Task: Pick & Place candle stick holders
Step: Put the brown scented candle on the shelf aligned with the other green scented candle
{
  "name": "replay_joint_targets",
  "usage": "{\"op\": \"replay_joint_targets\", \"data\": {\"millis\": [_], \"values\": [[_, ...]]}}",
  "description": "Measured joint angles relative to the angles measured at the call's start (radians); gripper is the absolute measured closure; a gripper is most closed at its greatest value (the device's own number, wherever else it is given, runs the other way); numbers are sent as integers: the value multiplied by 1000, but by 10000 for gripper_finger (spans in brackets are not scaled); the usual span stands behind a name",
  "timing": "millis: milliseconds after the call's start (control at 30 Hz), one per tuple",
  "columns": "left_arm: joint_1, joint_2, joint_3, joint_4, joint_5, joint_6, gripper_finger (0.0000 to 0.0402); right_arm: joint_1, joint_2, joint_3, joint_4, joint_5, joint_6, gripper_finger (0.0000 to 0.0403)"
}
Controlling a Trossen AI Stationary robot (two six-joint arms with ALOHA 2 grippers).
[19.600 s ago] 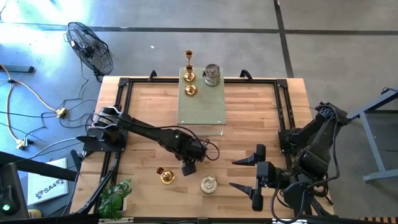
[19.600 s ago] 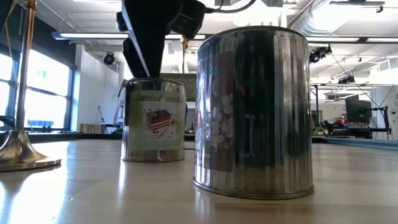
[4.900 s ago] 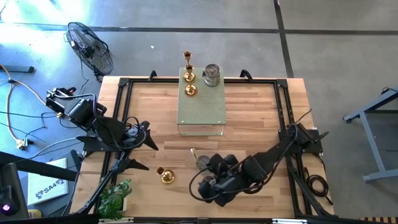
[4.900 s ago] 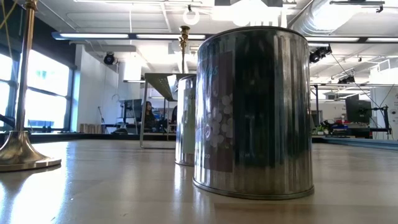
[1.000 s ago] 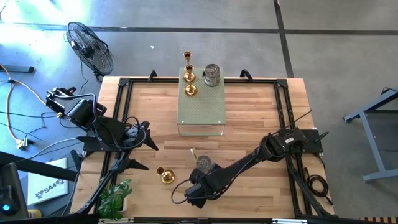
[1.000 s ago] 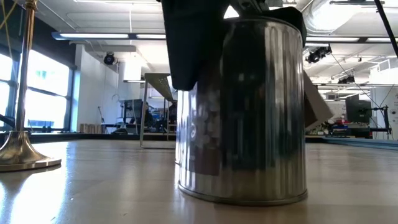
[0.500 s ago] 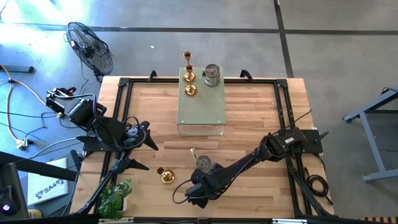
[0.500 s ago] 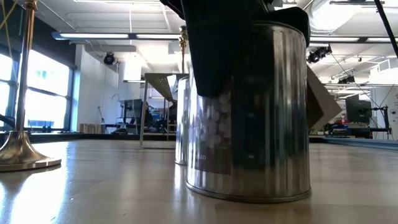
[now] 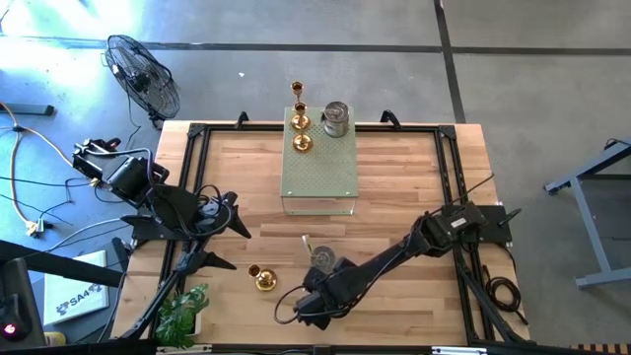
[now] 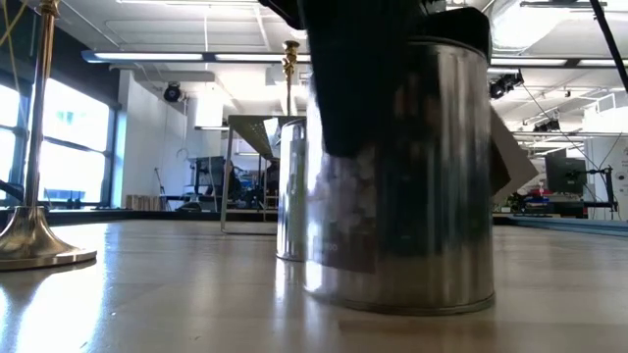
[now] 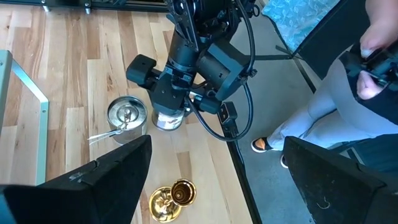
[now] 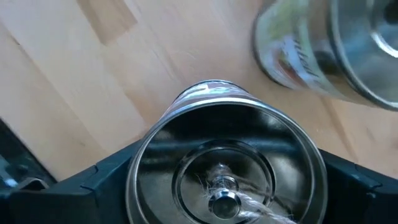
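A squat silver candle stick holder [image 12: 225, 163] stands on the table near the front edge, with my right gripper [image 9: 314, 299] over it, fingers down on either side. A second silver holder [image 9: 323, 259] stands just behind it. A gold holder [image 9: 261, 278] stands on its round base to the left. Two more gold holders [image 9: 300, 131] and a silver one [image 9: 336, 118] stand on the pale green perforated box [image 9: 320, 173]. My left gripper [image 11: 217, 144] waits open, raised over the table's left side. My right gripper comes from above, pointing down, and has the silver holder's outer side wall [image 12: 140, 169] between its two fingers [image 12: 106, 183], one on each opposite side near the rim. The holder stands upright with its bottom [image 10: 402, 299] on the table.
A black frame [image 9: 444, 168] runs round the table top. A plant [image 9: 182, 311] sits at the front left corner. A fan [image 9: 143, 74] stands on the floor beyond the far left, and a person [image 11: 348, 93] stands beside the table's near edge.
The silver holder under my right gripper has stayed about where it was, still upright on the table. The dark finger in front of it has come down. My left arm has risen and moved sideways.
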Motion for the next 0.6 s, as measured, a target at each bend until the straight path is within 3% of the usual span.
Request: {"op": "replay_joint_targets", "data": {"millis": [367, 600], "values": [[0, 0, 0, 0, 0, 0, 43, 26, -73, 137, -183, 93, 10, 56], [0, 0, 0, 0, 0, 0, 43, 53, -244, 110, -248, 226, 86, 56]]}}
